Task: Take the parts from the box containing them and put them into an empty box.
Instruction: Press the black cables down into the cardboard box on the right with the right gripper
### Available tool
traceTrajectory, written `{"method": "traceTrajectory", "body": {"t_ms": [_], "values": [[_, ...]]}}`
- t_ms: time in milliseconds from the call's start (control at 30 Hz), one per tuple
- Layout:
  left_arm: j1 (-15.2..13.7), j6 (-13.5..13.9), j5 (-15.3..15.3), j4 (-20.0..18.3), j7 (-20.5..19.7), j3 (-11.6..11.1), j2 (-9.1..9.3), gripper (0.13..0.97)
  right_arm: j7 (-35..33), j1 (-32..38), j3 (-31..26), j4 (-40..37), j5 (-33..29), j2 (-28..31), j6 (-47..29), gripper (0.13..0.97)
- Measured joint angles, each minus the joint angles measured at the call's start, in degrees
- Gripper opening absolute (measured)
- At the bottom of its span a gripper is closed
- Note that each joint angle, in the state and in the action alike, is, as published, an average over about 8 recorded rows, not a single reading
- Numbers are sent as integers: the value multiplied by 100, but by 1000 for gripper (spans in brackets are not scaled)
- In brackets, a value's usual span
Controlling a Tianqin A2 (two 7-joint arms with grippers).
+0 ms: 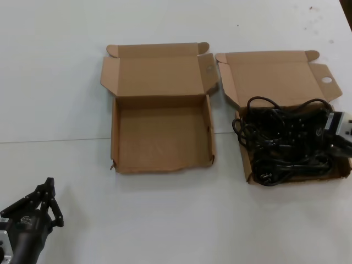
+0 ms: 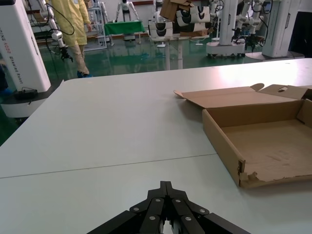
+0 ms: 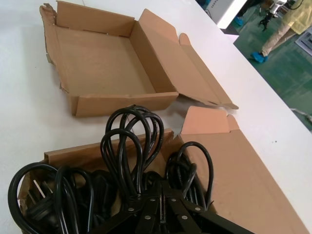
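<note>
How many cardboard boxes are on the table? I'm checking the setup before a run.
2. The empty box lies open at the table's middle. The box of black cables lies open on its right, with the right claw at its right edge.

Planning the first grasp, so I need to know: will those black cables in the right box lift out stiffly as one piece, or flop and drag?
The cables lie in loose tangled loops, so they will probably flop and sag. Loops overlap, so neighbours may drag along. One loop already hangs over the box wall and might snag. The right hand is down among them.
</note>
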Motion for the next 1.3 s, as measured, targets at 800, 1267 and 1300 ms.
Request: {"method": "traceTrajectory", "body": {"t_ms": [800, 1267, 1300], "values": [[0, 0, 0, 0, 0, 0, 0, 156, 435, -364, 128, 1167, -125, 518, -94, 150], [0, 0, 0, 0, 0, 0, 0, 156, 468, -640, 85, 1495, 5, 665, -439, 219], [0, 0, 0, 0, 0, 0, 0, 156, 459, -651, 84, 1503, 11, 666, -451, 229]]}}
